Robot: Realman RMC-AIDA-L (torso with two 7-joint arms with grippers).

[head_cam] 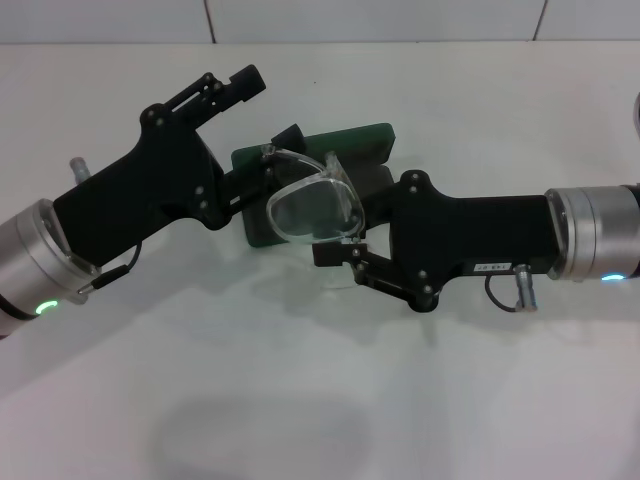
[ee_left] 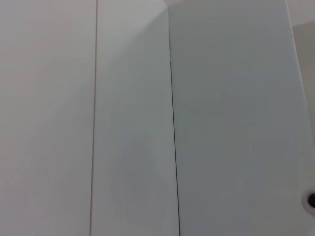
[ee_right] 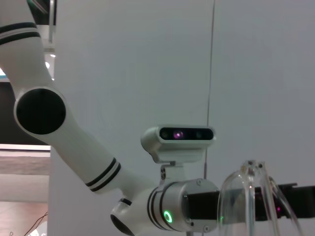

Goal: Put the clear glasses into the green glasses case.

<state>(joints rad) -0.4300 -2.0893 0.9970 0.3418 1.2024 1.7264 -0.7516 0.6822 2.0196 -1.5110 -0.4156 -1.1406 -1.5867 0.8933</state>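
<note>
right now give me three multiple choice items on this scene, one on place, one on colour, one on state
1. Where are the glasses?
A. flat on the table, away from the case
B. held above the case, between the two grippers
C. shut inside the case

2. What colour is the case?
A. red
B. white
C. dark green

3. What is the right gripper doing?
A. holding the glasses
B. parked far off
C. pressing the table

Answers:
1 B: the head view shows the clear frame raised over the case, with the left gripper at the case's side.
2 C: the head view shows its green edges.
3 A: its fingers close on the frame's lower edge.
</note>
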